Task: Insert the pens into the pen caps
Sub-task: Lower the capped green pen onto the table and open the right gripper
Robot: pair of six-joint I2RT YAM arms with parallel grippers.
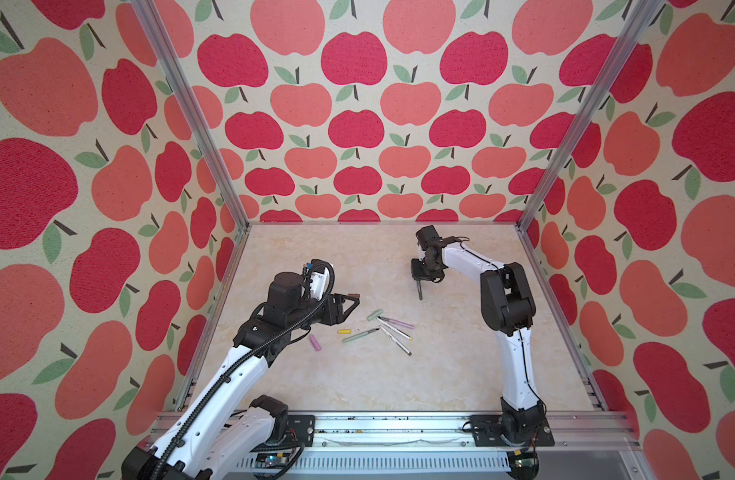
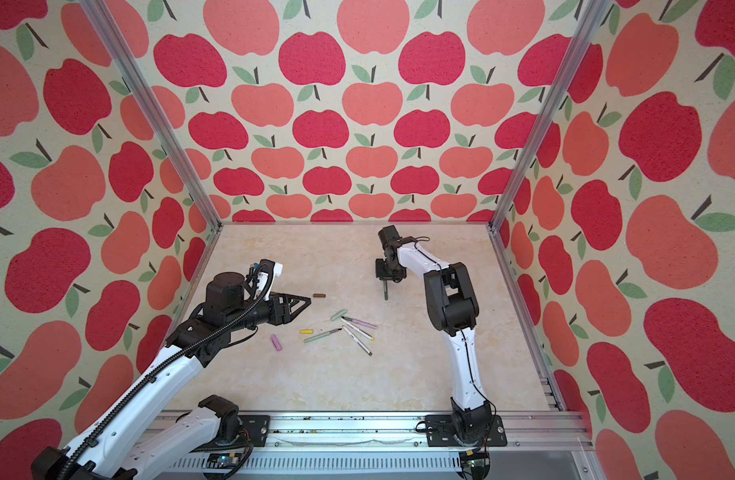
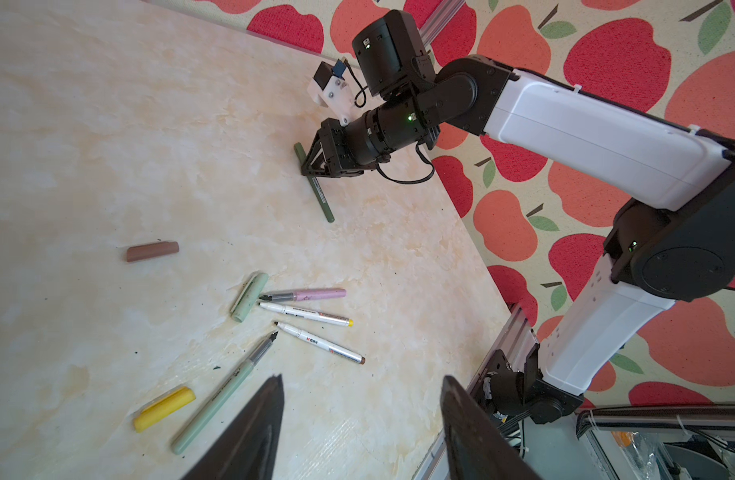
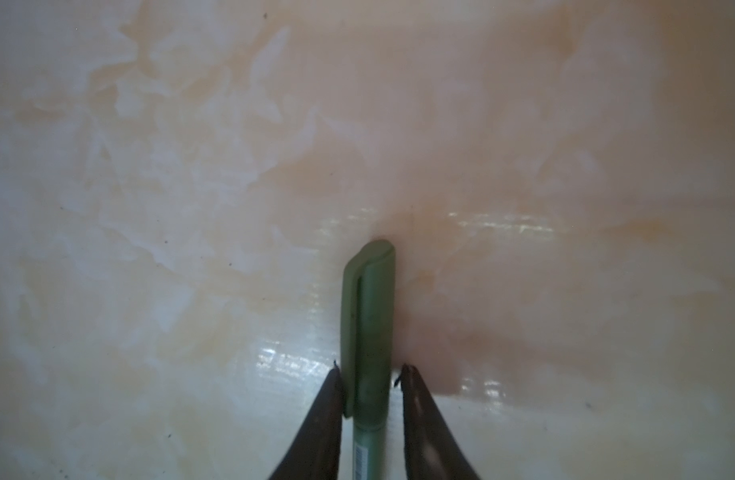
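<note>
A dark green pen (image 3: 322, 199) lies on the table with its dark green cap (image 4: 372, 299) pushed on. My right gripper (image 4: 371, 368) straddles it, open; one finger touches the cap's clip and a thin gap shows at the other. My left gripper (image 3: 363, 377) hovers open and empty, short of the brown cap (image 2: 319, 295). Between the arms lie a pink pen (image 3: 312, 295), two white pens (image 3: 305, 313) (image 3: 322, 343) and a pale green pen (image 3: 224, 395), all uncapped. Loose beside them are the pale green cap (image 3: 249, 297), yellow cap (image 3: 164, 409) and pink cap (image 1: 314, 343).
Apple-patterned walls on aluminium posts (image 1: 542, 183) close in the marbled table (image 1: 357, 386) on three sides. A metal rail (image 1: 378, 432) carrying both arm bases runs along the front edge. The right arm's elbow (image 1: 505, 299) stands high at the right.
</note>
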